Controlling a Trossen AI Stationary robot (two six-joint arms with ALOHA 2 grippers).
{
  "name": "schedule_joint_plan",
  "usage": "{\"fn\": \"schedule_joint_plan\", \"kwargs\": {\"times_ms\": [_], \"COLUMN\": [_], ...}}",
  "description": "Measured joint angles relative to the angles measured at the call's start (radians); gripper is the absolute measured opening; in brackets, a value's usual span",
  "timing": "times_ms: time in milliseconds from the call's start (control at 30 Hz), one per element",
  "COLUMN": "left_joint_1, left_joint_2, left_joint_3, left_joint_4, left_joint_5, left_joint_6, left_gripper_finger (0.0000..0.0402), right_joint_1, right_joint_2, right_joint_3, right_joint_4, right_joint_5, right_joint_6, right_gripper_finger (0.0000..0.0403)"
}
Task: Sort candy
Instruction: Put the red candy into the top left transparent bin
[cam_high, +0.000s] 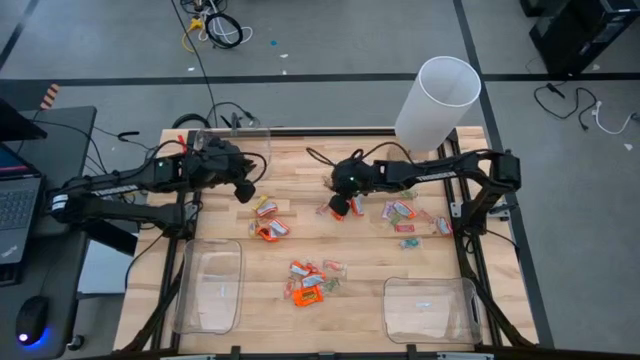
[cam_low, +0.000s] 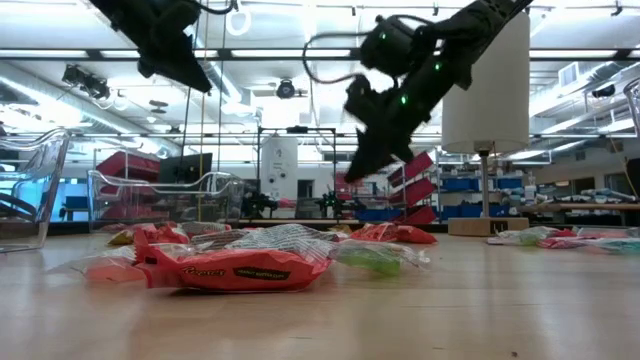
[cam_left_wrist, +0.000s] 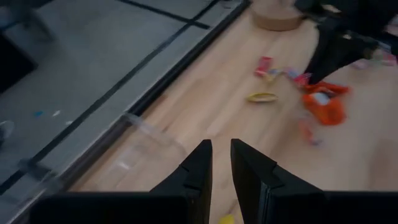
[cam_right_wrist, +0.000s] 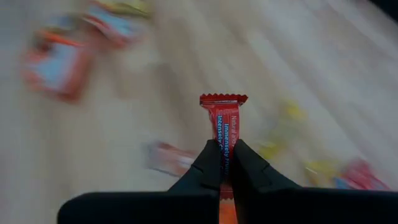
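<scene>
Red candy (cam_right_wrist: 223, 118) stood pinched by one end between my right fingers (cam_right_wrist: 226, 155), its free end poking out beyond the tips, lifted off the desk (cam_high: 300, 180) mid-desk, likely for carrying to a bin. Other sweets (cam_high: 308, 282) lay scattered nearer. My left fingers (cam_left_wrist: 221, 163) hung at far left, slightly parted, holding nothing.

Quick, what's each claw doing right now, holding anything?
Left gripper: nearly closed, a narrow gap, holding nothing.
Right gripper: closed on a red-wrapped candy, lifted above the table.
</scene>
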Motion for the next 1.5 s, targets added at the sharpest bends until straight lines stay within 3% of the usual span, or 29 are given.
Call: {"fn": "schedule_joint_plan", "kwargs": {"times_ms": [267, 667, 800, 1000, 1500], "left_joint_1": [-0.074, -0.203, -0.229, -0.258, -0.267], "left_joint_2": [0.097, 0.241, 0.269, 0.309, 0.383], "left_joint_3": [0.000, 0.000, 0.000, 0.000, 0.000], "left_joint_4": [0.134, 0.315, 0.361, 0.430, 0.492], "left_joint_5": [0.111, 0.142, 0.182, 0.323, 0.317], "left_joint_6": [0.150, 0.385, 0.440, 0.533, 0.573], "left_gripper_finger": [0.0063, 0.0063, 0.0063, 0.0063, 0.0063], "right_joint_1": [0.026, 0.061, 0.062, 0.061, 0.060], "right_joint_2": [-0.002, -0.002, -0.002, -0.002, -0.002], "right_joint_3": [0.001, 0.001, 0.001, 0.001, 0.001], "right_joint_4": [0.174, 0.391, 0.421, 0.430, 0.441], "right_joint_5": [-0.341, -0.595, -0.613, -0.613, -0.654], "right_joint_6": [0.002, 0.044, 0.078, 0.142, 0.201], "right_gripper_finger": [0.0012, 0.0012, 0.0012, 0.0012, 0.0012]}}
